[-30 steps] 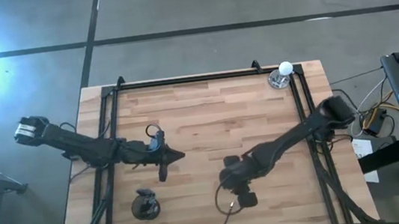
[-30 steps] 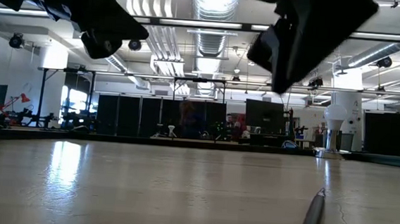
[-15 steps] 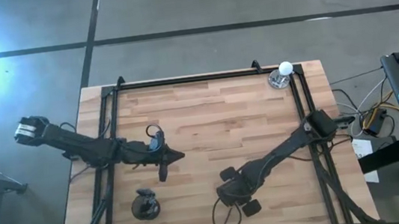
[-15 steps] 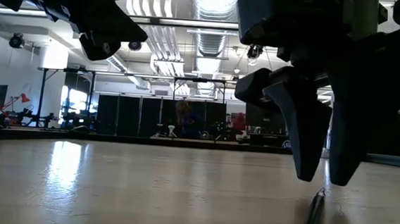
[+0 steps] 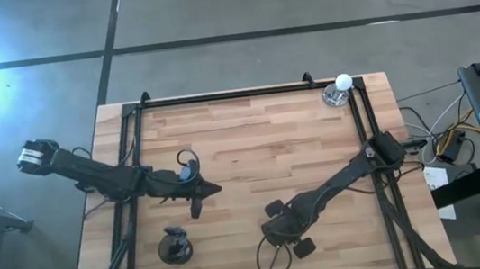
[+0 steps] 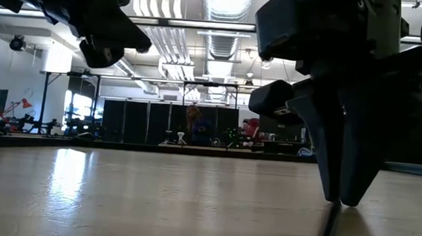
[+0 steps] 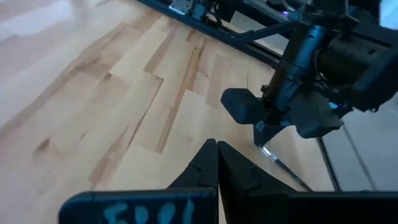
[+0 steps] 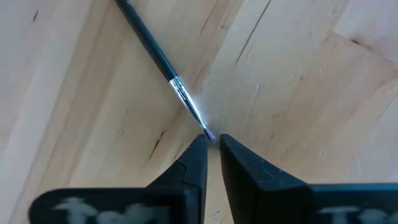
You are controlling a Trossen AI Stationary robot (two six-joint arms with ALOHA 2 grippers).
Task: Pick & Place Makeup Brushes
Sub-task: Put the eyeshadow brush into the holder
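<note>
From above, the right gripper (image 5: 277,235) is low over the wooden table (image 5: 249,138) near its front edge; the left gripper (image 5: 203,191) waits mid-table, beside a dark cup (image 5: 175,247). At table level, the right fingers (image 6: 345,168) touch down on a makeup brush (image 6: 327,230). The left wrist shows its own fingertips pressed together. The right wrist shows its fingers nearly closed around the brush's tip (image 8: 205,132) (dark handle, silver ferrule).
</note>
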